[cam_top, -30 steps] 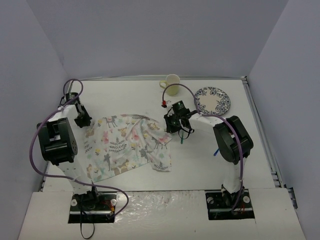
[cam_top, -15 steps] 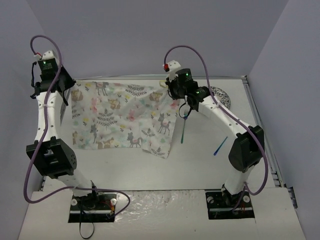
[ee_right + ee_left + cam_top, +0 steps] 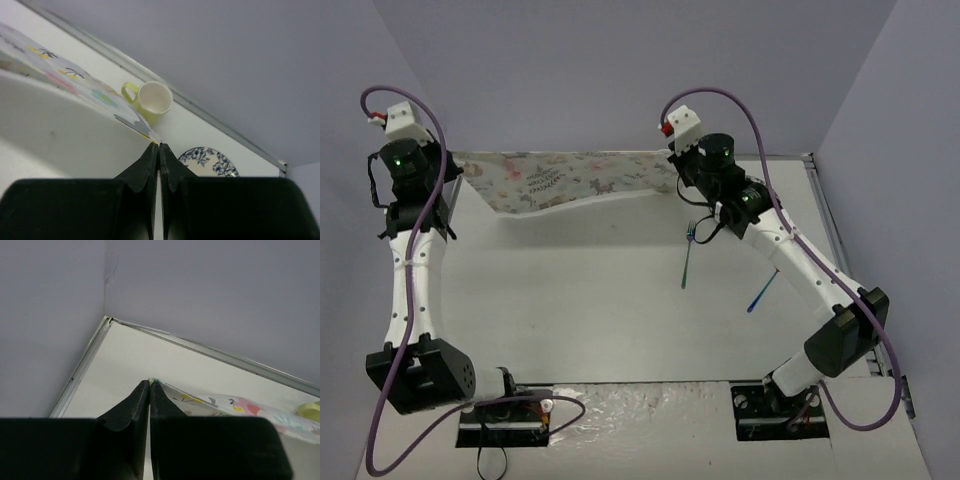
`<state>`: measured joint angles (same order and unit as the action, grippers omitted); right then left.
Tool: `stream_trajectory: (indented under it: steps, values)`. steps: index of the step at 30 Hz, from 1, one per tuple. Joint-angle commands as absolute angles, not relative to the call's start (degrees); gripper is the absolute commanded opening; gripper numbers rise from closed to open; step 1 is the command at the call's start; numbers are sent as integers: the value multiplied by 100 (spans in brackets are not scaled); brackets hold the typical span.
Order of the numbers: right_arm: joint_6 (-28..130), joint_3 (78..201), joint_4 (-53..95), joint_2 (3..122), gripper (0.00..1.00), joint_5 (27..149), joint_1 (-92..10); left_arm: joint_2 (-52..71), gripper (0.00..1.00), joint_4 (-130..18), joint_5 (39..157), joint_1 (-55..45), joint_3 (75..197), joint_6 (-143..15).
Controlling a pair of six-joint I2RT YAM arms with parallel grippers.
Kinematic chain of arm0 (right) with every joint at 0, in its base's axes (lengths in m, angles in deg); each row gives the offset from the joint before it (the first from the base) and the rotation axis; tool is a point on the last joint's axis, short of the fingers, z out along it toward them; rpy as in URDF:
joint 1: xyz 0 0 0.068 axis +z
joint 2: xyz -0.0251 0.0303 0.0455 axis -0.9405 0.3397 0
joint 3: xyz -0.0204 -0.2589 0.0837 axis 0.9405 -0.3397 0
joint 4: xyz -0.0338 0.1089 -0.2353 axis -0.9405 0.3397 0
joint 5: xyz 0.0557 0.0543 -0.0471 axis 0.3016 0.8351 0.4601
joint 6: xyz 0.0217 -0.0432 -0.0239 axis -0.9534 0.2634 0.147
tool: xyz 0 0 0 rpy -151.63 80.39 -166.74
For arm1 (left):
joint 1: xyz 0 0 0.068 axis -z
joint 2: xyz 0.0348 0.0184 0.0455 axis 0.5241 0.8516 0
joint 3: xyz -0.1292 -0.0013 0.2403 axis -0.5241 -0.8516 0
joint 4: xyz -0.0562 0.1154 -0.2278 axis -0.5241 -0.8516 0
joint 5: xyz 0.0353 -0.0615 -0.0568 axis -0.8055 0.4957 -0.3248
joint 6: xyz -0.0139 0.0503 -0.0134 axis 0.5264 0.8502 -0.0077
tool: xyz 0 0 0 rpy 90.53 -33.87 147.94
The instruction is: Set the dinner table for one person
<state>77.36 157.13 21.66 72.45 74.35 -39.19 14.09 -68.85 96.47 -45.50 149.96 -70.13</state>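
The dinner table (image 3: 570, 310) is a white tabletop with metal edging. The floral placemat (image 3: 560, 175) hangs stretched in the air over the table's far part, between both grippers. My left gripper (image 3: 456, 166) is shut on its left corner, seen in the left wrist view (image 3: 150, 383) with the placemat (image 3: 235, 407) trailing right. My right gripper (image 3: 670, 168) is shut on its right corner, seen in the right wrist view (image 3: 159, 145) with the placemat (image 3: 65, 75) running left.
A green fork (image 3: 687, 256) and a blue utensil (image 3: 760, 290) lie on the table right of centre. A yellow cup (image 3: 155, 100) and a blue-patterned plate (image 3: 210, 160) stand near the far edge, beyond the right gripper. Walls close three sides.
Both arms have lifted the placemat off the table and carried it up and toward the far wall. It went from lying spread on the table to taut between the grippers.
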Motion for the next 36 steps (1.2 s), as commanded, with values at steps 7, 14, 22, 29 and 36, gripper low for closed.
stream_trajectory:
  steps: [7,14,22,29,36]
  values:
    - [6531,12225,1273,5931,0,7607,-2819,-552,0,-6234,8486,-4576,11907,-7164]
    - [5340,11125,1285,5860,0,7790,-1996,-1124,9,-7520,7064,-4558,11224,-7467]
    - [4554,10953,1655,5646,36,8446,-1618,-1368,64,-8421,6173,-4550,11343,-7834]
    - [4473,11332,1905,5323,74,7933,-1706,-1123,73,-7791,8262,-4299,11610,-7579]
    - [4416,11785,1894,5792,76,7787,-2533,799,89,-7625,8482,-3343,12406,-7179]
